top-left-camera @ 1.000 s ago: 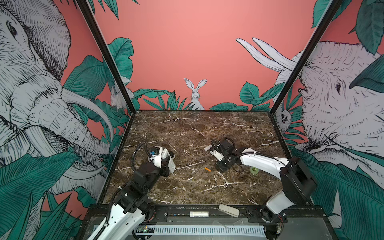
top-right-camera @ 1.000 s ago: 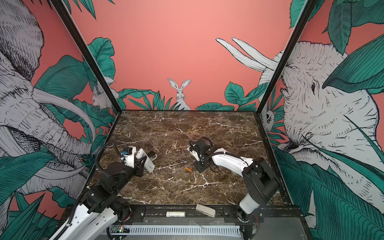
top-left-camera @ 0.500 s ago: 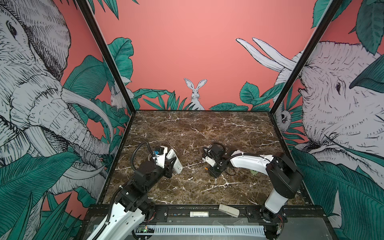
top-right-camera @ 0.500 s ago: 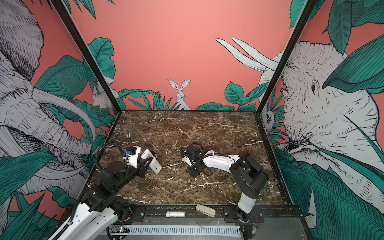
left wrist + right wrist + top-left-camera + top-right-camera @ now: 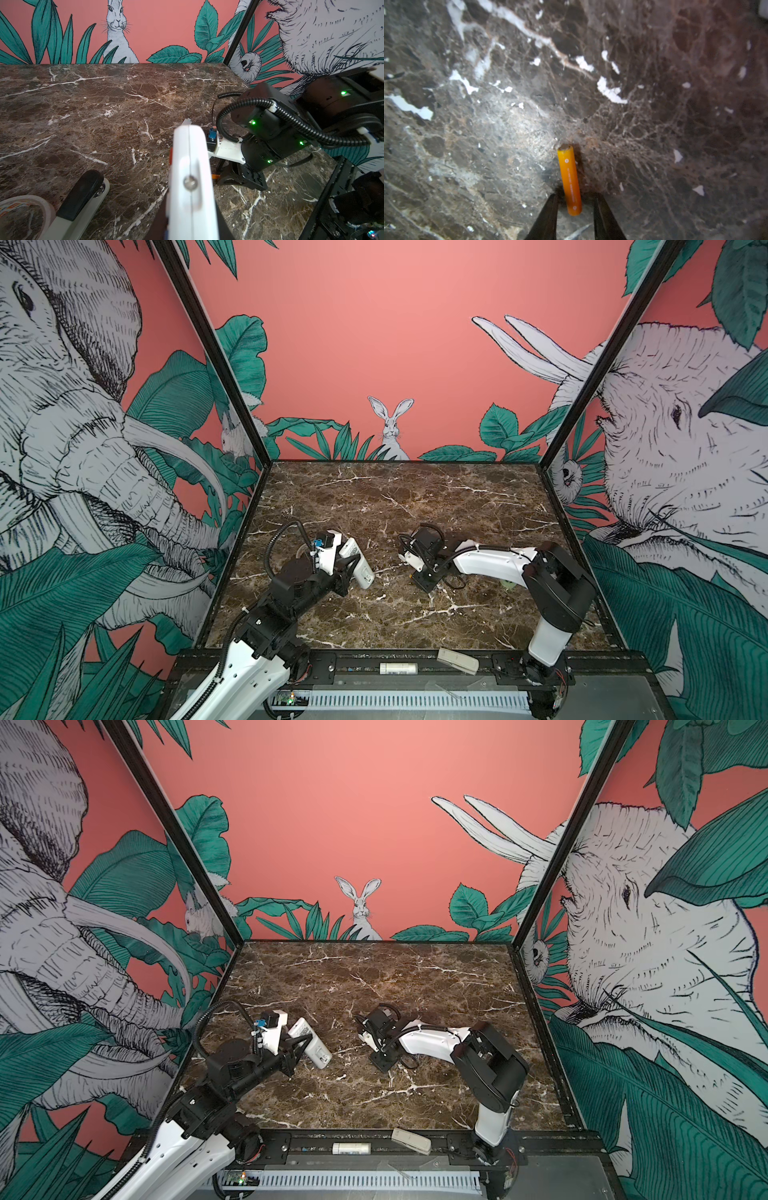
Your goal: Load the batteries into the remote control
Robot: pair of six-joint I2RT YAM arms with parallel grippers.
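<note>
Since the thin orange cylindrical battery (image 5: 569,178) lies flat on the brown marbled bench (image 5: 488,104) between the parted jaws of the right gripper (image 5: 575,197), a gap on each side, the squeeze should be centred so that it is not rolled away. The right arm is stretched low, wrist pitched down. The slim white plastic remote control (image 5: 191,166) is clamped in the left gripper (image 5: 348,566), held clear of the bench.

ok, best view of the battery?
Right wrist: the battery lies whole between the fingers of the right gripper. Left wrist shows an orange sliver past the remote. In both top views the gripper all but hides it.
</note>
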